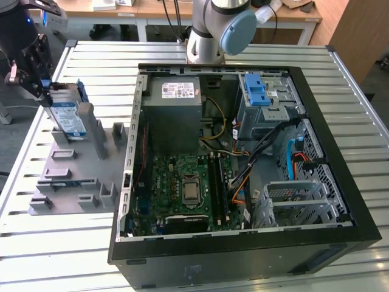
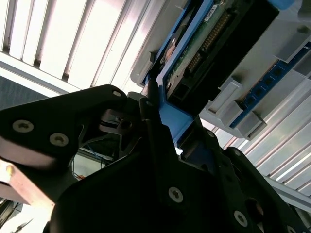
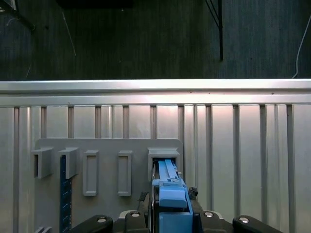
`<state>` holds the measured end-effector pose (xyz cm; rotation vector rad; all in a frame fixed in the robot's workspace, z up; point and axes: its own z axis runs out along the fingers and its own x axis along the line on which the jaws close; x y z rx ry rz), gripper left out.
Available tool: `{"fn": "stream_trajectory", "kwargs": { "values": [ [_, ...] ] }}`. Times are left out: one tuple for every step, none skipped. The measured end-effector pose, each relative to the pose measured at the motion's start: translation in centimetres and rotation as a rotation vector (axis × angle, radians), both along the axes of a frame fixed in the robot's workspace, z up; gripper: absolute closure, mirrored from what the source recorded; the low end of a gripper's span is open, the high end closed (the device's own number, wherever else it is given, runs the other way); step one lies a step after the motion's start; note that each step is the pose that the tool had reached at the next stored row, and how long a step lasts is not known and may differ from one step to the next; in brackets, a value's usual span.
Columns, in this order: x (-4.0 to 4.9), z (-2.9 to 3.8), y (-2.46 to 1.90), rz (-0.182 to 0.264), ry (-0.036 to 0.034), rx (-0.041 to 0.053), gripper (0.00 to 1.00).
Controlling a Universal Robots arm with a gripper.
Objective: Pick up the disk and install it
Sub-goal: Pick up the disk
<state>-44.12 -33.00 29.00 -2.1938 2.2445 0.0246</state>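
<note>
Arm reaches out over the table's edge on the exterior view's left, gripper (image 1: 47,95) angled down onto the disk (image 1: 68,115). In the second wrist view the black fingers (image 2: 151,104) are clamped on the disk's blue plastic carrier bracket, w/ the drive's green circuit board and connector pins facing the cam.

Disk (image 3: 168,187) stands on edge, upright, lower end in a raised slot of the grey parts fixture (image 1: 79,176): flat matte plate w/ several boxy rectangular holders. A thin blue strip (image 3: 63,194) sits in another of its slots.

Fixture lies on the slatted aluminium table (image 1: 61,255), just beside the open black PC case (image 1: 243,258). Inside the case: green motherboard (image 1: 182,188), grey boxy power supply (image 1: 176,115) w/ white sticker, perforated silver drive cage (image 1: 298,204), blue latch piece (image 1: 256,94), orange and yellow cables.

Arm base (image 1: 209,36) stands behind the case
</note>
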Motion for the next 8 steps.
{"fn": "stream_trajectory", "kwargs": {
  "values": [
    [0.0, 0.0, 0.0, 0.0, 0.0, 0.0, 0.62],
    [0.0, 0.0, 0.0, 0.001, 0.0, -0.0001, 0.55],
    [0.0, 0.0, 0.0, 0.001, 0.0, 0.0, 0.55],
    [0.0, 0.0, 0.0, 0.001, 0.0, 0.0, 0.55],
    [0.0, 0.0, 0.0, 0.002, 0.0, -0.0001, 0.55],
    [0.0, 0.0, 0.0, 0.002, 0.0001, 0.0, 0.55],
    [0.0, 0.0, 0.0, 0.002, 0.0001, -0.0001, 0.57],
    [0.0, 0.0, 0.0, 0.002, 0.0001, -0.0001, 0.57]
  ]
}}
